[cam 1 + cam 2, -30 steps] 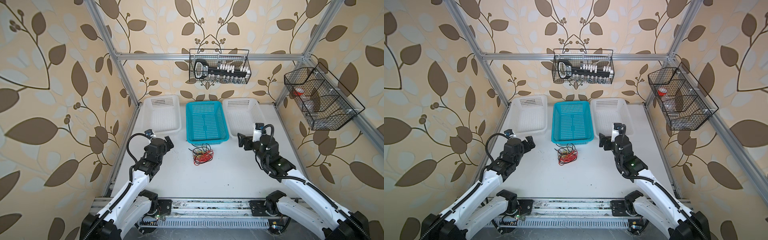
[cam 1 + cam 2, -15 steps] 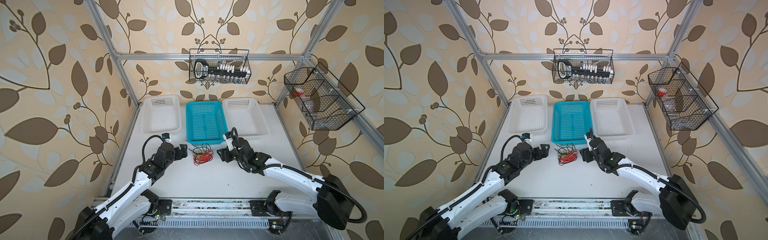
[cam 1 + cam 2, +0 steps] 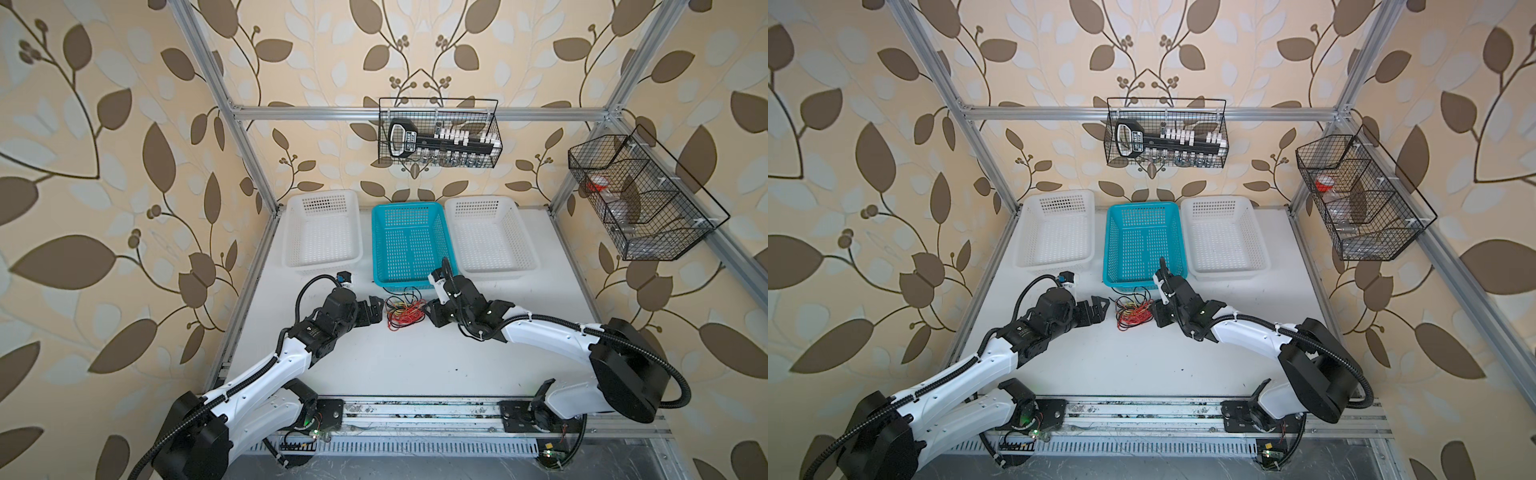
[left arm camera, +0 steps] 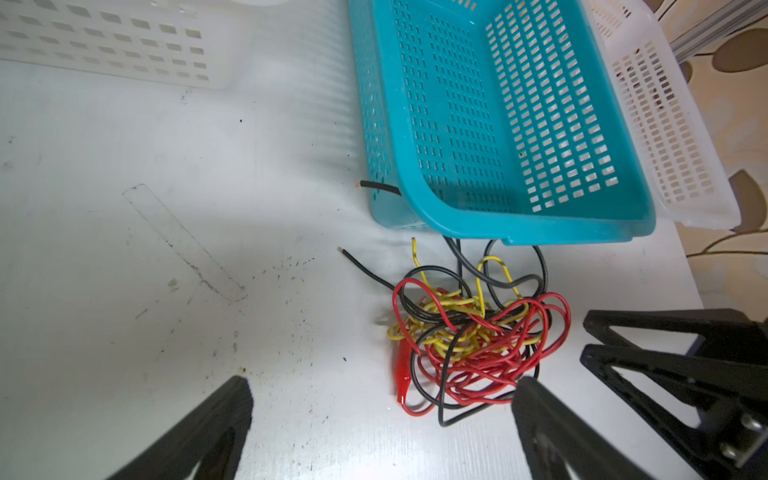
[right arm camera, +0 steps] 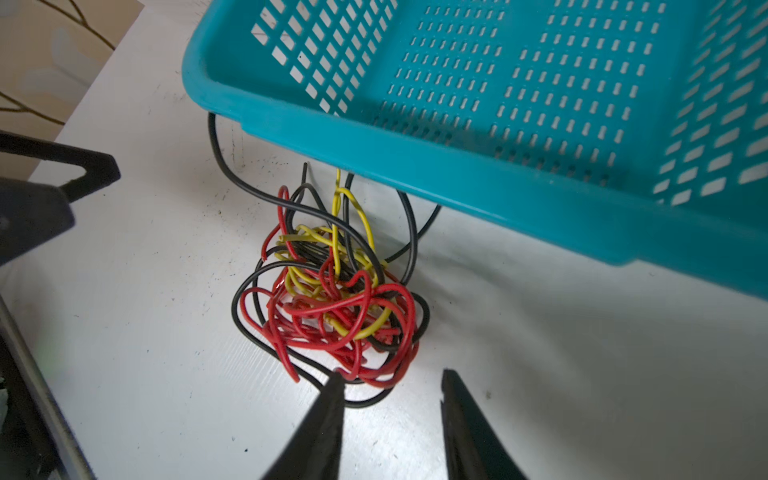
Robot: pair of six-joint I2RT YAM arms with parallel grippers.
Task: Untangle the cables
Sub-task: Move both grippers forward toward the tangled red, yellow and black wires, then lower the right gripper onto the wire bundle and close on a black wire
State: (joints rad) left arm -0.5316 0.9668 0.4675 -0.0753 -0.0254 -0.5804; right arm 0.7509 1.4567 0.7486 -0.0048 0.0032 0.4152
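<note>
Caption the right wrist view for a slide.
Right gripper, jaws apart, poised at the edge of the tangled red, yellow and black cables on the white table beside the teal basket.

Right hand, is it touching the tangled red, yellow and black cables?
Cannot tell. Right wrist view: a right hand fingertip overlaps a black loop of the cables; contact isn't plain.
</note>
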